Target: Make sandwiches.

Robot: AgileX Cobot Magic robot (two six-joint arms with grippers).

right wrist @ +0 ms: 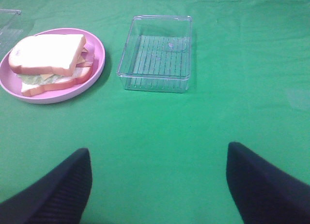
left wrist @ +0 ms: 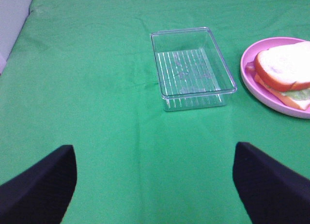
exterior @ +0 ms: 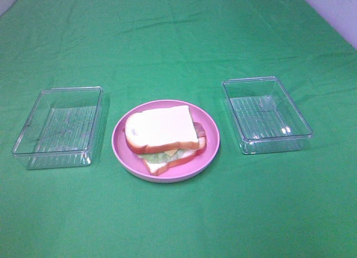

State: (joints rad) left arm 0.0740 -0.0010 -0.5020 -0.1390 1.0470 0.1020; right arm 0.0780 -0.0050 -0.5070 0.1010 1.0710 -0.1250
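Green cloth (exterior: 178,40), lightly creased, covers the whole work surface, with a pale wall just visible at the far corners. Item one: a round pink plate (exterior: 209,130) at the centre, bearing the toy sandwich (exterior: 164,136), white bread slices with orange-brown crust stacked over green lettuce, a thin yellow cheese slice and reddish-pink meat strips, top slice sitting slightly askew of the bottom one. Item two: a clear plastic rectangular tray (exterior: 56,127) to the left of the plate, nothing in it. Item three: a matching clear tray (exterior: 266,114) to the right, likewise holding nothing. Item four: my left pincer (left wrist: 155,183), jaws spread wide over bare cloth, gripping nothing. Item five: my right pincer (right wrist: 157,180), jaws also wide apart, gripping nothing. Progress, as I judge it: one sandwich is assembled and both trays are used up, so the stacking looks finished; at most, squaring the top slice is left. View notes: the high camera shows plate and both trays together but neither pincer; the left wrist view shows my dark fingertips (left wrist: 41,185) and the left tray; the right wrist view gives the clearest side look at the layers of filling.
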